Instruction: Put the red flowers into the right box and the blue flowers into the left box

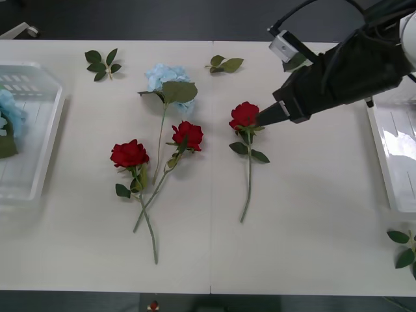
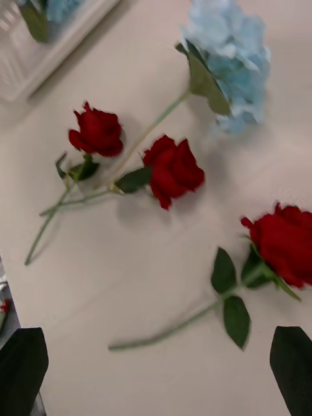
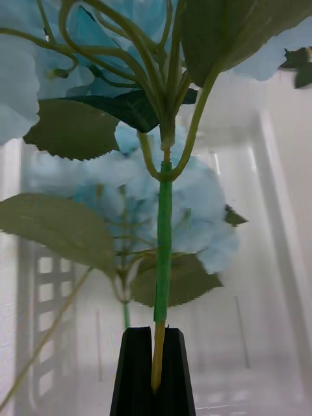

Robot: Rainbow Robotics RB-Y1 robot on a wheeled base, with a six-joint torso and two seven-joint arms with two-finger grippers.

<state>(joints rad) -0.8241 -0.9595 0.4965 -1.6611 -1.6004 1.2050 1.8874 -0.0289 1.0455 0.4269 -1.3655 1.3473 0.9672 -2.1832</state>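
Three red flowers lie on the table: one at the left (image 1: 130, 154), one in the middle (image 1: 188, 134), one at the right (image 1: 244, 116). My right gripper (image 1: 265, 117) hovers just beside the right rose's head (image 2: 286, 244), open, black fingers (image 2: 23, 364) apart with nothing between them. A blue flower (image 1: 168, 79) lies behind the roses. My left gripper (image 3: 153, 374) is shut on the green stem (image 3: 162, 247) of another blue flower, held over the left box (image 3: 273, 195), which holds a further blue flower (image 1: 6, 117). The right box (image 1: 396, 149) stands at the table's right edge.
Loose green leaf sprigs lie at the back left (image 1: 103, 64), back middle (image 1: 224, 64) and front right (image 1: 406, 247). The left box (image 1: 36, 140) stands at the table's left edge. Open table surface lies in front of the roses.
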